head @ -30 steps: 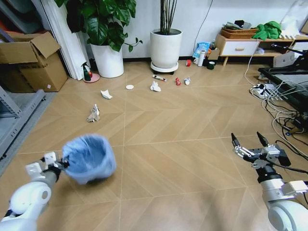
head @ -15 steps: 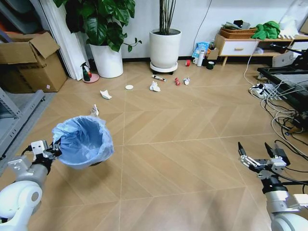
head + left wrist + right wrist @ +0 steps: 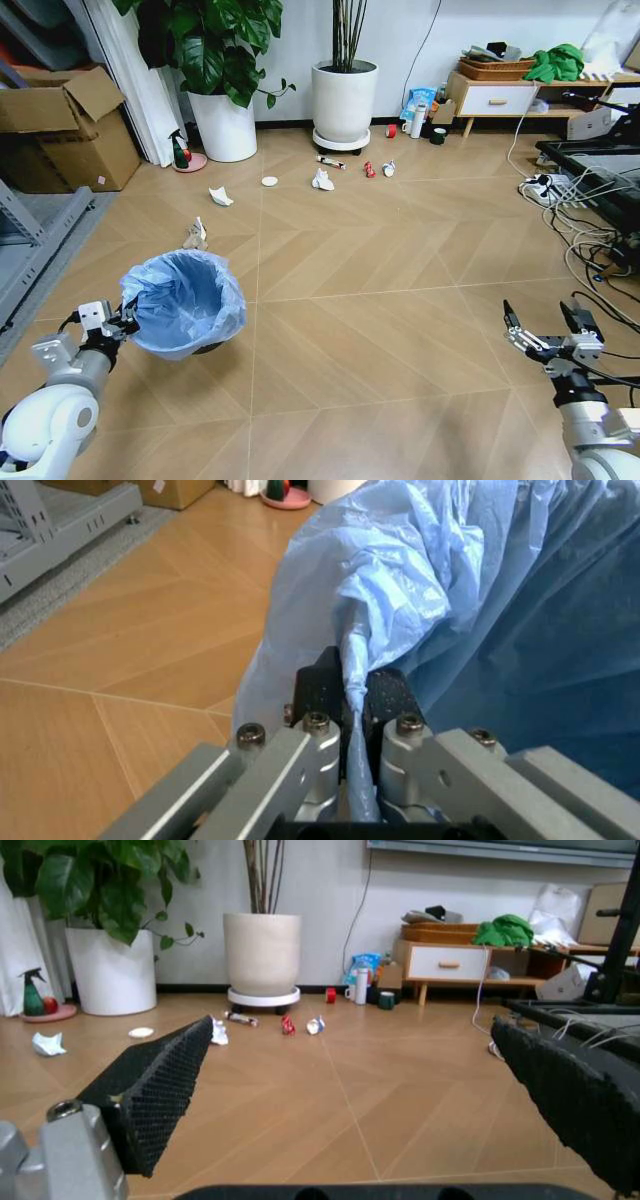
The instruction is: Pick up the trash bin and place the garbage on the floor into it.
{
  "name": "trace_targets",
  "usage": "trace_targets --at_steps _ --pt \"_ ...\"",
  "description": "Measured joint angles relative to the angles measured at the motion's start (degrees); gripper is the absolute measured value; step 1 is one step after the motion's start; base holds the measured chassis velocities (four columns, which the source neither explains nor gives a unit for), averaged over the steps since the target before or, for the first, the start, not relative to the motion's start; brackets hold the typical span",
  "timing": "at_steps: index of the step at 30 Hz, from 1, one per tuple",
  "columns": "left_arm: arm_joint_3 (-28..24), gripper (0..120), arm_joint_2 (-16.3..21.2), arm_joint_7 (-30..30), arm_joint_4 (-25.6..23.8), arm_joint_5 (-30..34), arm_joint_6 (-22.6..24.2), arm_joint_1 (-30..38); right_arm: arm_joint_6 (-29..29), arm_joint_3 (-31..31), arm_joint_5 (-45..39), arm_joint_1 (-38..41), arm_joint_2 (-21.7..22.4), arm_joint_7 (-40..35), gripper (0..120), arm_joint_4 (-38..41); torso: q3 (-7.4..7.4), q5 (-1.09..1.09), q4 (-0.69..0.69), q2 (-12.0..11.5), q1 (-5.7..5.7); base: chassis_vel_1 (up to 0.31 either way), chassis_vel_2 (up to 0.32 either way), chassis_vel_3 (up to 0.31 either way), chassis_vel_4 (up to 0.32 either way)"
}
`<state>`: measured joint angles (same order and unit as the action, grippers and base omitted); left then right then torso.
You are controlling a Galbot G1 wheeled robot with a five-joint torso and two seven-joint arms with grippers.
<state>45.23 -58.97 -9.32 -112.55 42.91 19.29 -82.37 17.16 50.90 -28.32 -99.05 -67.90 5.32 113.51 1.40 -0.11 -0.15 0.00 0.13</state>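
The trash bin (image 3: 186, 303), lined with a light-blue bag, hangs upright just above the floor at lower left. My left gripper (image 3: 120, 322) is shut on its bag rim; the left wrist view shows the fingers (image 3: 322, 697) pinching the blue plastic (image 3: 480, 592). Garbage lies beyond it: a tan paper wad (image 3: 195, 236) just behind the bin, a white wad (image 3: 221, 196), a white disc (image 3: 269, 181), another white wad (image 3: 323, 180), a tube wrapper (image 3: 331, 161), and red (image 3: 370, 169) and blue-white scraps (image 3: 388, 168). My right gripper (image 3: 550, 335) hovers open and empty at lower right.
Two white plant pots (image 3: 343, 100) stand against the far wall, with a green spray bottle (image 3: 181, 152) to their left. At far left are a cardboard box (image 3: 60, 130) and a metal rack (image 3: 30, 250). Cables and a power strip (image 3: 545, 188) lie on the right.
The left arm has lifted the bin higher and settled it slightly right. The right gripper has dropped lower and stayed open.
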Motion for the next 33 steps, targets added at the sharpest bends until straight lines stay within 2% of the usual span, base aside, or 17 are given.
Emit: trace_targets --at_steps 17,33 --pt "-0.29 0 0.05 -0.18 -0.03 0.05 -0.20 0.40 0.33 0.23 -0.46 -0.19 -0.11 0.47 100 0.43 0.00 -0.01 0.00 0.00 0.01 0.036 0.113 -0.034 -0.112" --pt "-0.33 0 0.09 -0.20 -0.01 0.19 -0.21 0.47 0.38 0.57 -0.59 -0.20 -0.08 0.64 100 0.61 0.01 -0.01 0.00 0.00 0.01 -0.035 0.135 0.027 -0.130"
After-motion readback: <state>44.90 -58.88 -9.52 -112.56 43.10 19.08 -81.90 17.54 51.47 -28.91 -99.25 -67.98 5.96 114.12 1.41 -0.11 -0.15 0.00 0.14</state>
